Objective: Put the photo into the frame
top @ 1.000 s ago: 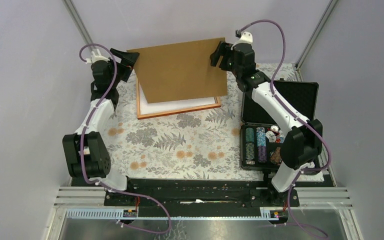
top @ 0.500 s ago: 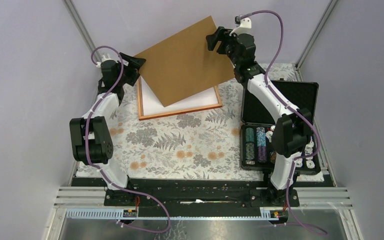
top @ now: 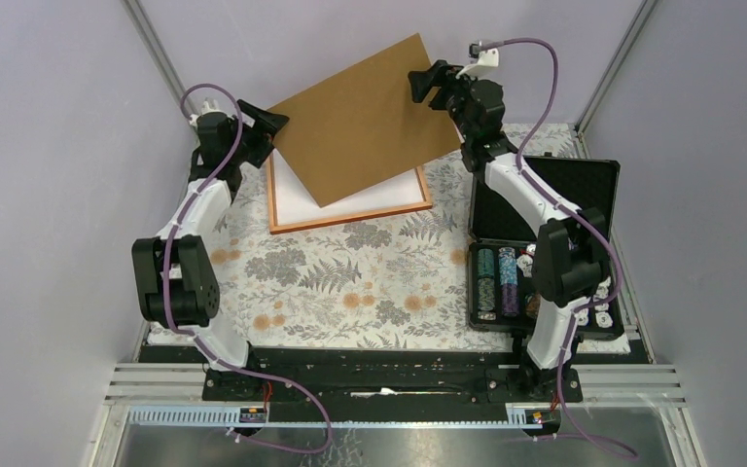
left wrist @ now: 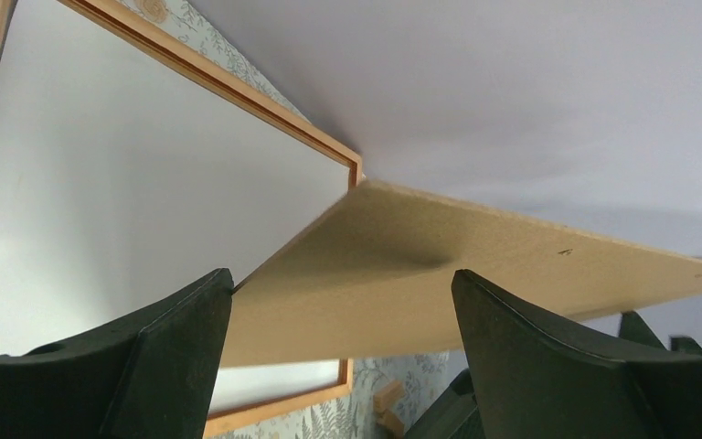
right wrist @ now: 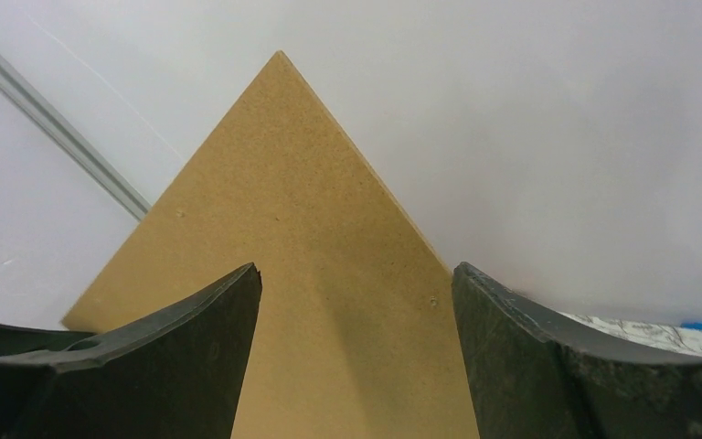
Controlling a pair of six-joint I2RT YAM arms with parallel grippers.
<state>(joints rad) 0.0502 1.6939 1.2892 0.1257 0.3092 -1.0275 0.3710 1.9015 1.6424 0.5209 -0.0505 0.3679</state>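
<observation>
The orange-brown frame [top: 350,218] lies at the back of the table with the photo [top: 294,199] inside it, plain white back up. Both show in the left wrist view, frame [left wrist: 238,91] and photo [left wrist: 128,183]. The brown backing board [top: 365,117] hangs tilted above them, right end high, low corner near the photo. My left gripper [top: 274,124] is at its left corner, jaws wide apart, the board [left wrist: 512,265] spanning them [left wrist: 343,279]. My right gripper [top: 426,83] is at its top right corner, also wide apart [right wrist: 357,270], the board [right wrist: 311,183] lying across the gap.
An open black case of chips [top: 545,243] lies at the right. A floral cloth [top: 350,282] covers the table. Small wooden blocks [left wrist: 386,398] lie beyond the frame's corner. Grey walls close in at the back and sides.
The board's right end has risen and the board has turned from level to moderately tilted. Both grippers moved with it. Little has changed in the last half second.
</observation>
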